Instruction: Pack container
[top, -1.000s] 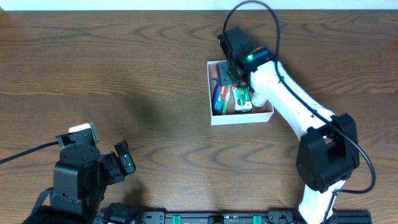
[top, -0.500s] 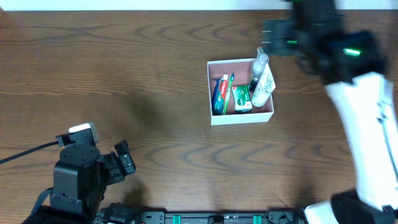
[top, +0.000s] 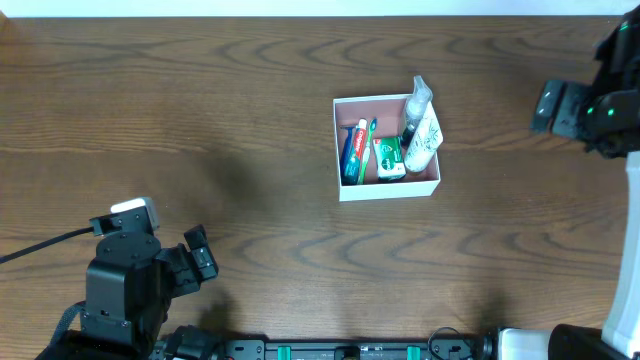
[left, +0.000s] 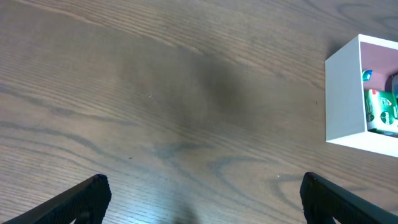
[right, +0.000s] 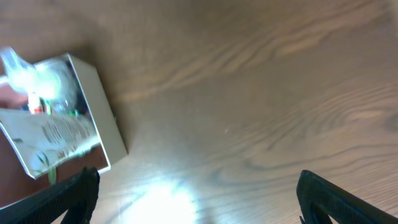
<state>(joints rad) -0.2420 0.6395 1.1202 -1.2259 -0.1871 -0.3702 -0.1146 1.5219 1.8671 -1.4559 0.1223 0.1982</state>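
Dark wood table (top: 200, 120) — right hand (right: 198, 194) withdrawn, wide, empty; white plastic bottle (top: 423, 135), seemingly packed, leans in white cardboard container (top: 388, 189).

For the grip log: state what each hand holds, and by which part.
Nothing is held: the left hand and the right hand both stand open, empty.

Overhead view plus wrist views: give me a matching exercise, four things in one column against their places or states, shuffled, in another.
Things:
1. container
2. white bottle
3. left pincer
4. right pincer

Places or states:
A. open, at the near-left corner of the table
B. lying along the container's right wall, cap past the rim
C. mid-table, pink inside
D. open, off to the container's right

Pairs: 1-C, 2-B, 3-A, 4-D
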